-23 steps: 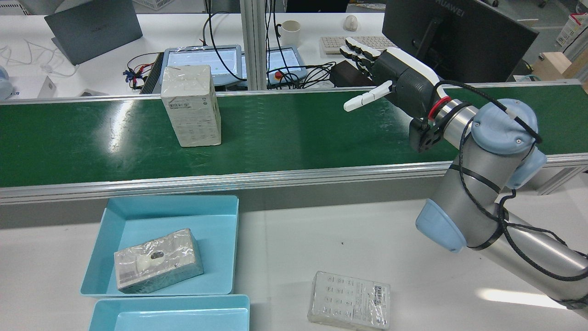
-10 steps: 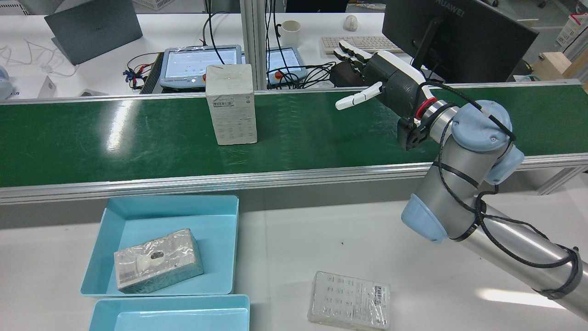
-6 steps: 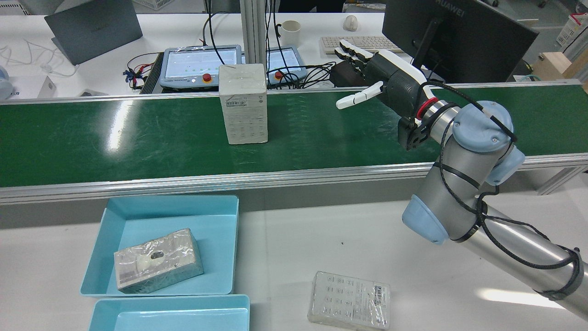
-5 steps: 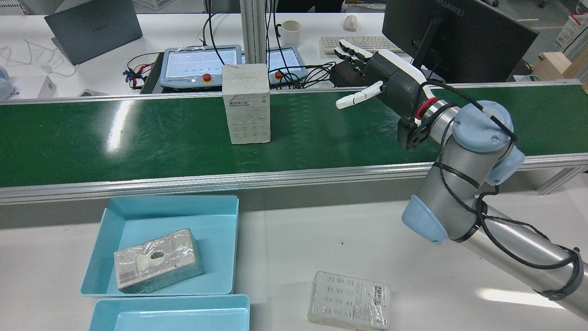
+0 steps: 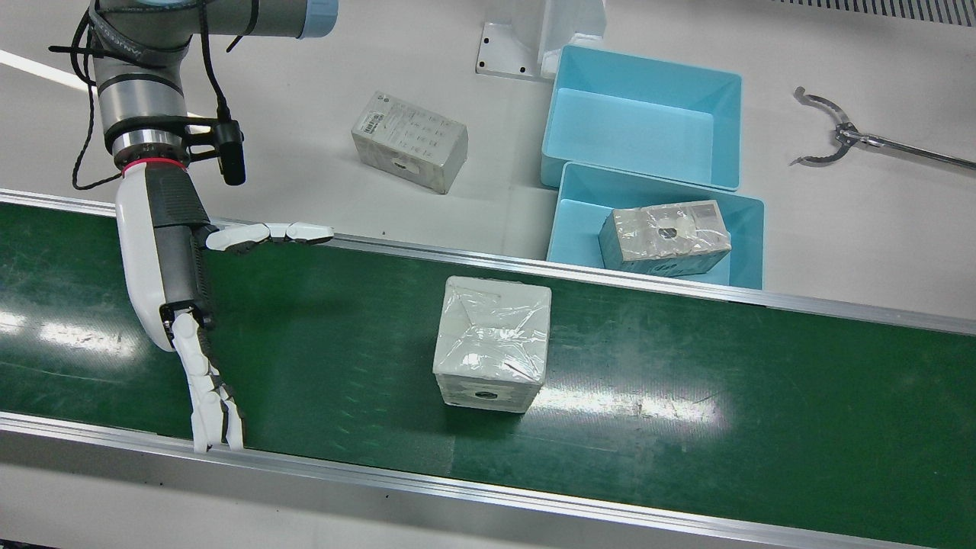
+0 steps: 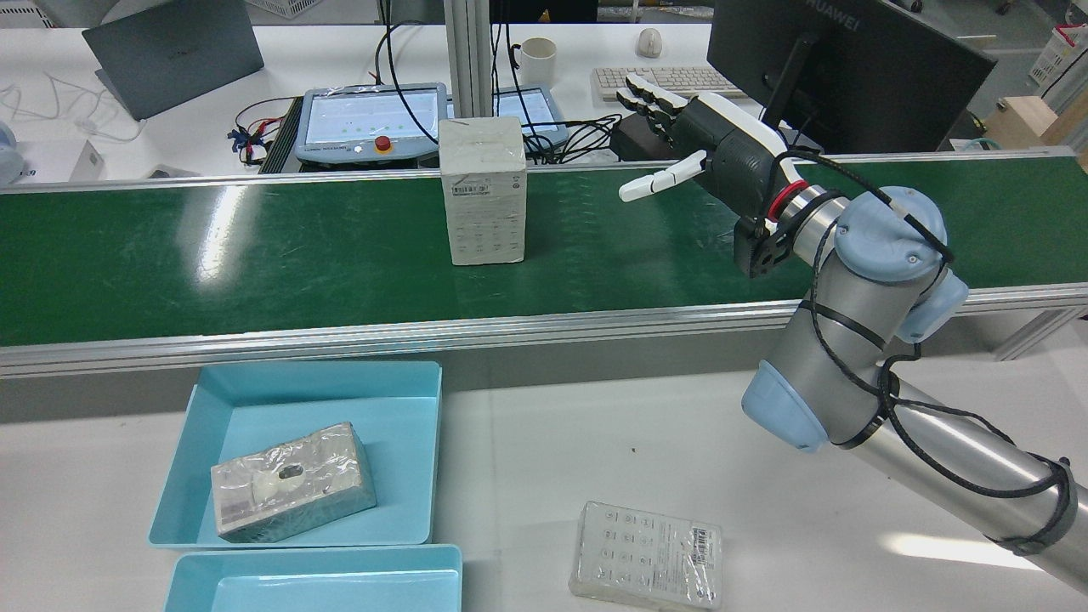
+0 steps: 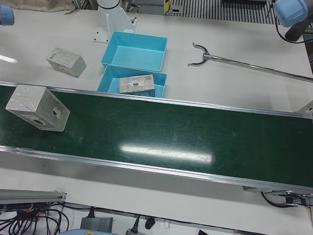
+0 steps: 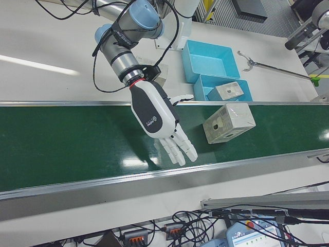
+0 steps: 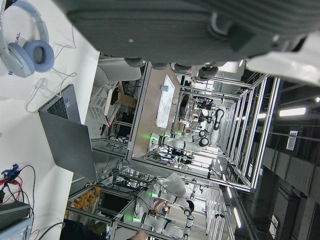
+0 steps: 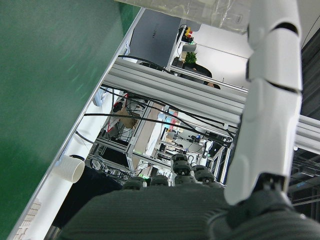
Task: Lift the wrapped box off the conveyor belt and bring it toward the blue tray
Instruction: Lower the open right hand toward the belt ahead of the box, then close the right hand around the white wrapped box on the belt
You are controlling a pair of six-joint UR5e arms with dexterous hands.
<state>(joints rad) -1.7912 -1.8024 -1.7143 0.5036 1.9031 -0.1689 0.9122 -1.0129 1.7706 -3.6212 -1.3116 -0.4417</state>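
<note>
The wrapped box (image 6: 483, 191) stands upright on the green conveyor belt (image 6: 255, 255), near the middle of its width; it also shows in the front view (image 5: 492, 351) and the right-front view (image 8: 229, 122). My right hand (image 6: 714, 144) is open over the belt, to the box's right in the rear view, with a clear gap between them. Its fingers (image 5: 210, 396) point across the belt and it holds nothing. The blue tray (image 6: 280, 416) sits on the table before the belt with another wrapped box (image 6: 293, 480) in it. My left hand (image 9: 200, 30) shows only as a palm close to its own camera.
A second blue tray (image 6: 314, 582) holding nothing lies next to the first. A flat wrapped box (image 6: 646, 565) lies on the table near my right arm. A long grabber tool (image 5: 839, 137) lies on the table beyond the trays. A monitor and keyboard stand behind the belt.
The wrapped box has ridden the belt to the right in the rear view, closer to my right hand. The right hand shifted slightly left at first, then held still and open.
</note>
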